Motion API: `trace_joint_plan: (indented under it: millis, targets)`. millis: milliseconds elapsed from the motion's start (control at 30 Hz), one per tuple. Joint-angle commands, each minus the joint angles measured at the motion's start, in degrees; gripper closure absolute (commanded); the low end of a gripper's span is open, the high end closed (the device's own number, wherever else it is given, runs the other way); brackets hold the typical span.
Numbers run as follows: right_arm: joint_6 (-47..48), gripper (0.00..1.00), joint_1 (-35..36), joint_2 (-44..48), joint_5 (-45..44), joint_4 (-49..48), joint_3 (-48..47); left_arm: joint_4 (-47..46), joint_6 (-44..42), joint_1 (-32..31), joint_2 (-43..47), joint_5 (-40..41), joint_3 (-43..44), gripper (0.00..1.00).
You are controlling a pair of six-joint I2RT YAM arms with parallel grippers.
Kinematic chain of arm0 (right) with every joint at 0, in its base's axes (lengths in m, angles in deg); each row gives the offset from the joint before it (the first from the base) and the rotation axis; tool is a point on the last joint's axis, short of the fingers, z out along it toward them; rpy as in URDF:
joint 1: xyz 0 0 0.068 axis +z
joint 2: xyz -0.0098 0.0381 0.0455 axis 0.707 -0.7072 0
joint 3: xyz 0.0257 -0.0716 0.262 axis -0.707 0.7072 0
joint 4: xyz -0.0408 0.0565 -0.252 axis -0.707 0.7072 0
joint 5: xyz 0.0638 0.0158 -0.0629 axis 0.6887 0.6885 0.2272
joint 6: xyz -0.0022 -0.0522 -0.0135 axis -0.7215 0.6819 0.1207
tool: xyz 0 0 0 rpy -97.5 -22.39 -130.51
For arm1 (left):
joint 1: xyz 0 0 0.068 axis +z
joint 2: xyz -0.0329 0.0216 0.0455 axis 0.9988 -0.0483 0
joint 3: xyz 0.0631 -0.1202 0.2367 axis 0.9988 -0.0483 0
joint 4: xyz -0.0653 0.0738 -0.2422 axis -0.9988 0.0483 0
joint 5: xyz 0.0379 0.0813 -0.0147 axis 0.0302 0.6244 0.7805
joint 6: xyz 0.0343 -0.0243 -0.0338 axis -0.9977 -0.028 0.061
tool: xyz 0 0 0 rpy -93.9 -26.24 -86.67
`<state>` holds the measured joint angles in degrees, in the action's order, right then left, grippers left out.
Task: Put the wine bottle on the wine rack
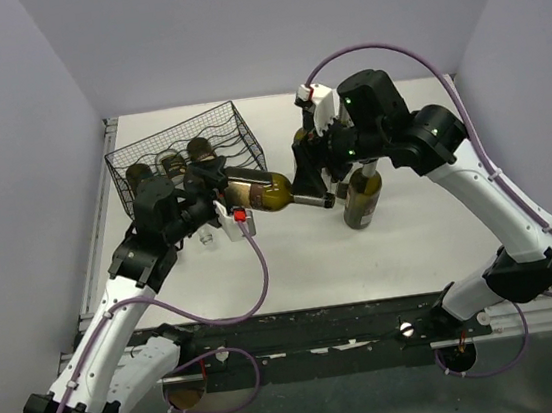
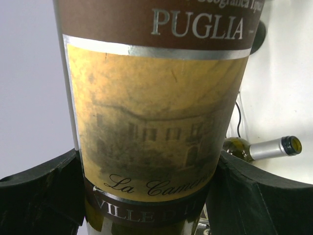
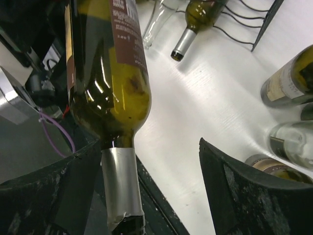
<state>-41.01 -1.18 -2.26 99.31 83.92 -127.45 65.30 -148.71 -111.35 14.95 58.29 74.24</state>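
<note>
Evidently my left pincer (image 1: 211, 186) pinched the green glass wine bottle (image 1: 266, 194) level by its body, for sliding into the black wire wine rack (image 1: 177, 125) just beyond; my right pincer (image 1: 314, 190) stood spread around its neck.

You have bright, even light, the table (image 1: 412, 250) nearly washed out. Glare streaks the wine bottle (image 3: 110, 83); shadows seem soft.

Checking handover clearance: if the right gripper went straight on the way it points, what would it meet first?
The wine bottle held by the left gripper. Its neck sits between the fingers of the open right gripper, so the bottle's shoulder would likely come first, though depth is unclear.
</note>
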Motion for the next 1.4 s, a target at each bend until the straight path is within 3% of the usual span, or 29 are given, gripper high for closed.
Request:
trace_joint_plan:
  millis: [0,67,233,600,833,1000,1067,1133,1167,1233,1300,1367]
  targets:
    - [3.72,0.14,0.22,0.92,3.26,3.47,2.37,-4.34,-5.39,-0.05,-0.9,-1.13,4.16,1.0]
    - [4.33,0.14,0.4,0.84,4.22,3.29,3.08,-3.99,-5.48,-0.14,-1.61,-1.66,5.39,1.0]
    - [4.6,0.25,0.66,-0.66,7.13,3.12,3.87,-3.11,-5.31,-0.93,-2.84,-1.67,7.33,1.0]
    - [4.6,0.32,3.12,-3.29,5.98,2.24,5.72,-1.35,-5.57,-2.86,-4.68,2.63,6.72,1.0]
    - [4.6,0.47,4.0,-3.47,6.34,2.77,7.56,-3.19,-1.18,-3.21,-5.39,5.27,6.89,1.0]
    - [4.42,0.5,4.18,-3.38,5.55,3.29,8.62,-4.43,-0.56,-3.21,-5.74,7.03,6.36,1.0]
    - [4.25,0.62,4.18,-3.56,5.2,3.47,8.71,-4.78,-0.3,-3.21,-5.83,7.04,6.19,1.0]
    - [4.07,0.94,4.26,-4.08,4.32,3.56,8.71,-5.65,0.05,-3.13,-5.83,7.47,5.75,1.0]
    - [3.9,0.99,4.26,-4.26,3.36,3.56,8.79,-5.83,0.31,-3.13,-5.74,7.91,5.49,1.0]
    - [3.72,0.99,4.26,-4.53,2.12,3.29,9.06,-6.18,0.23,-3.21,-5.74,8.44,5.05,0.99]
    - [3.63,0.99,4.26,-4.88,1.07,2.94,9.06,-6.54,0.23,-3.13,-5.22,8.71,4.17,0.83]
    - [3.02,0.99,4.35,-4.88,0.1,2.33,8.8,-7.5,-0.04,-3.21,-4.69,9.14,2.68,0.56]
